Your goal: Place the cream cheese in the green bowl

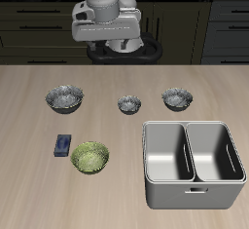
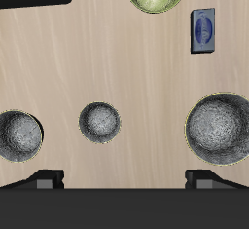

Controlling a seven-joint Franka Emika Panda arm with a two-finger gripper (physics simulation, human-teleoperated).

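The cream cheese (image 1: 63, 145) lies flat on the table (image 1: 117, 174), just beside the green bowl (image 1: 89, 157), at about ten o'clock from it. The gripper (image 1: 120, 46) hangs high above the back of the table, and it is open. Only the exterior view shows the whole steel double basin (image 1: 193, 163). The wrist view shows the cream cheese (image 2: 202, 29) label and three grey bowls (image 2: 100, 122) more closely.
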